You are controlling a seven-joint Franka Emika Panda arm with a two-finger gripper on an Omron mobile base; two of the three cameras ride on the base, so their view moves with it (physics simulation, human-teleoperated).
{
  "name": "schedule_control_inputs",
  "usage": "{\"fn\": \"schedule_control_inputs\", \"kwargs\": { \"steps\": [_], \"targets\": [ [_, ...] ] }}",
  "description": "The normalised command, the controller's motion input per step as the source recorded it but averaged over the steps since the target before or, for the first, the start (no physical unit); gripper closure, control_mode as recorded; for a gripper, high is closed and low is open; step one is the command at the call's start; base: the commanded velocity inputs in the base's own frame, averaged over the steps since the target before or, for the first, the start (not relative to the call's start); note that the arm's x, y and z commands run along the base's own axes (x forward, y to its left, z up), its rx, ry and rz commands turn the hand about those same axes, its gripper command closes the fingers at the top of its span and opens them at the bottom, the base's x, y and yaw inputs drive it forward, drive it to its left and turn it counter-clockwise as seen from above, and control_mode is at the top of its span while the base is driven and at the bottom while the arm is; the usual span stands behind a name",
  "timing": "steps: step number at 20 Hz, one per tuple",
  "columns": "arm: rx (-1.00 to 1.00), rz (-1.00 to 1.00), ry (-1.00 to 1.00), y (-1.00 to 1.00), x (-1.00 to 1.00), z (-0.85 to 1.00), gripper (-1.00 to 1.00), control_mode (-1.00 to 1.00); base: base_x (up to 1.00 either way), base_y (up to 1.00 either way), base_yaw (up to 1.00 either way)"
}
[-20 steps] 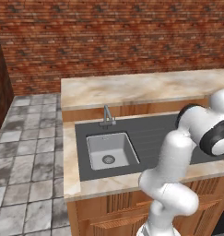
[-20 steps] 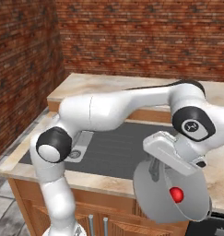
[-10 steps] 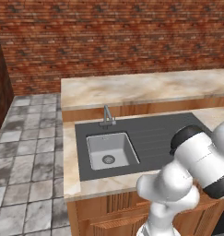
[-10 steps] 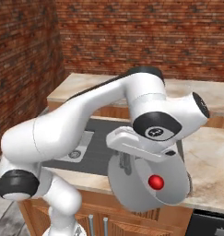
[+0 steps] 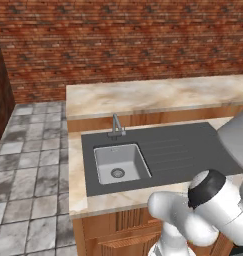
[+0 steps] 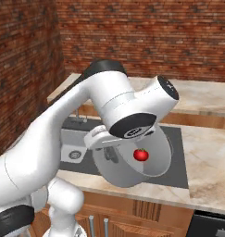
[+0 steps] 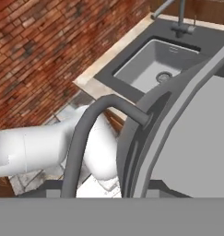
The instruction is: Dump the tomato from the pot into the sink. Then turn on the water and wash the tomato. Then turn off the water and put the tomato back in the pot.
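Observation:
The grey pot hangs tilted in the air over the counter's front, right of the sink basin, its opening turned toward the right base camera. The red tomato lies inside it. My gripper is shut on the pot's rim beside a side handle. In the hand view the pot wall is close in front, with the basin and its drain beyond. In the left base view the pot shows at the right edge, and the basin holds nothing.
The slim faucet stands behind the basin with no stream; it also shows as the faucet in the hand view. The ribbed drainboard spreads to the basin's right. Marble counter and a brick wall run behind; tiled floor lies left.
The arm has swung the pot, with the tomato still inside, leftward along the counter's front toward the sink. The sink, the faucet and the cameras have not moved.

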Motion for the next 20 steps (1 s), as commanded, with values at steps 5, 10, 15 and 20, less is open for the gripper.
{"fn": "schedule_control_inputs", "kwargs": {
  "steps": [5,10,15,20],
  "targets": [
    [0.00,0.00,0.00,1.00,0.00,0.47,1.00,-1.00,0.00,0.00,0.00],
    [0.00,0.00,0.01,1.00,0.12,0.59,1.00,-1.00,0.00,0.00,0.00],
    [0.01,0.00,0.02,1.00,0.11,0.71,1.00,-1.00,0.00,0.00,0.00],
    [0.01,0.00,0.06,1.00,0.08,0.57,1.00,-1.00,0.00,0.00,0.00]
  ]
}}
